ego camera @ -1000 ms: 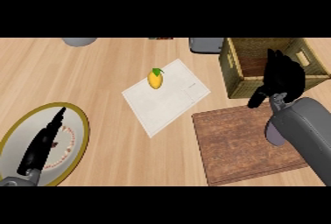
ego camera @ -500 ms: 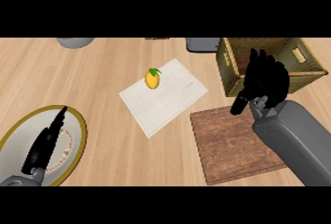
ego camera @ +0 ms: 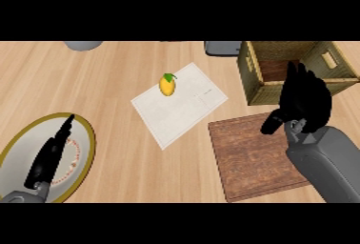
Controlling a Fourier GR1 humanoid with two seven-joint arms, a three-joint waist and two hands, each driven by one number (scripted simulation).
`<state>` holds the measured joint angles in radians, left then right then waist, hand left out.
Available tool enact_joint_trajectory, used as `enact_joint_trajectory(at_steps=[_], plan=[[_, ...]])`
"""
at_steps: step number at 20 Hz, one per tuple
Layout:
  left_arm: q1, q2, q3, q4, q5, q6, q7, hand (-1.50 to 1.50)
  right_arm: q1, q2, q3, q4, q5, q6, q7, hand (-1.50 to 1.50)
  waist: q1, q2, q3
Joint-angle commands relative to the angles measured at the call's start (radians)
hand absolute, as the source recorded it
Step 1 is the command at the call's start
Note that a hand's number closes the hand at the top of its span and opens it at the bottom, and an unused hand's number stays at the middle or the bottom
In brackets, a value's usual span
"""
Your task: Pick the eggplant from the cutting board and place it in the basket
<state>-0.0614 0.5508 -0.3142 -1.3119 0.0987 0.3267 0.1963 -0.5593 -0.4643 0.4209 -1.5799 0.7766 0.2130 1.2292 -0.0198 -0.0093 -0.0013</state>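
Spanning everything as a pale wooden counter (ego camera: pixel 126 62). Lying at the left as a gold-rimmed plate (ego camera: pixel 15 143), holding no food, only the left hand (ego camera: pixel 49 159) resting across it, fingers straight and relaxed, doing no work.

Sitting at the lower right as a dark cutting board (ego camera: pixel 246 152), showing bare wood wherever uncovered, with the eggplant on it hidden under the right forearm. Standing just beyond the board's far edge as a woven basket (ego camera: pixel 249 81), showing a brown floor with nothing visible inside, though partly blocked by the right hand.

Lying askew between plate and basket as a white sheet (ego camera: pixel 179 114), carrying a small yellow fruit (ego camera: pixel 167 86) with a green leaf near its far corner; probably serving as a distractor, nothing to do with the job.

Hanging over the basket's near wall as the right hand (ego camera: pixel 306 102), still empty, moving to pick up the eggplant. Not showing the eggplant in any part of the view; hiding under that forearm.
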Motion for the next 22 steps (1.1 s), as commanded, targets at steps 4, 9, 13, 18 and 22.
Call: enact_joint_trajectory(at_steps=[4,9,13,18,22], plan=[[0.006,0.013,0.024,-0.020,-0.004,-0.025,0.030,0.00,0.085,-0.011,-0.067,-0.049,0.072,0.074,0.140,-1.50,0.014,0.006,0.001],[0.018,-0.029,0.010,-0.006,-0.039,-0.018,-0.004,0.00,0.076,0.085,-0.057,-0.004,0.160,0.086,0.143,-1.50,0.024,0.008,0.001],[-0.029,-0.053,0.035,0.076,-0.056,-0.022,-0.036,0.00,0.147,0.062,-0.114,-0.079,0.165,0.101,0.090,-1.50,0.009,0.008,0.000],[-0.012,-0.028,0.058,0.023,-0.053,-0.055,-0.014,0.00,0.170,0.107,-0.132,-0.012,0.232,0.100,0.034,-1.50,0.019,0.008,0.001],[0.034,-0.045,0.040,-0.018,-0.083,-0.049,-0.012,0.00,0.195,0.178,-0.131,0.018,0.296,0.059,0.019,-1.50,0.024,0.008,0.001]])
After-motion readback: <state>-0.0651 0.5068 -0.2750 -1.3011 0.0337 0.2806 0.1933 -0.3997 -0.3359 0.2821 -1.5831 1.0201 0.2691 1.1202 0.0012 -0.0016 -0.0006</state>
